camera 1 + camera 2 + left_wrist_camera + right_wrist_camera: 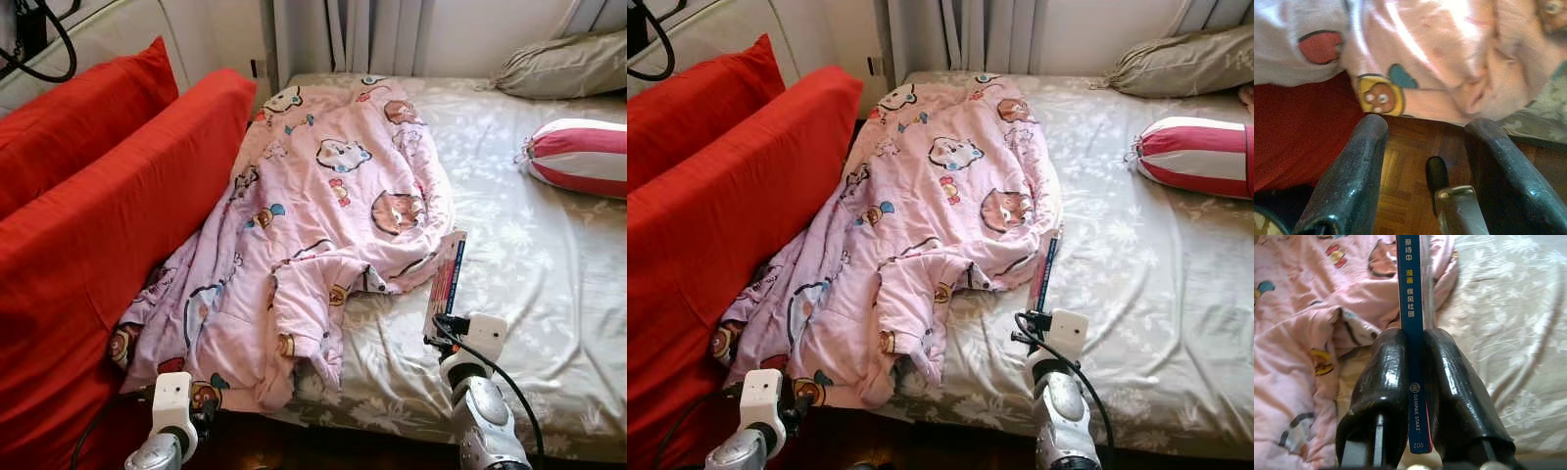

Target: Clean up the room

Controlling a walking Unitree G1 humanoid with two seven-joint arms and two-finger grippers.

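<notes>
A thin book with a dark blue spine (1411,333) printed in yellow and white characters stands on edge over the bed, at the right edge of a pink quilted blanket patterned with cartoon animals (323,225). The right tool (1415,387) is clamped on it: both glossy black fingers (1382,391) press flat against the covers, with the spine running between them. From the head cameras the book's colourful cover (446,284) rises upright just above the white wrist housing.

The blanket lies rumpled across the left half of a grey-green bedsheet with a pale floral print (549,294), its lower corner hanging off the mattress edge. Two soft red rectangular cushions (108,215) lean along the bed's left side, touching the blanket. A red-and-white striped bolster (583,157) and an olive-grey pillow (568,64) rest near the far right.

The left tool (1425,161) hangs low at the blanket's hanging corner, its fingers (1349,181) spread apart over brown parquet floor (1405,181), gripping nothing.
</notes>
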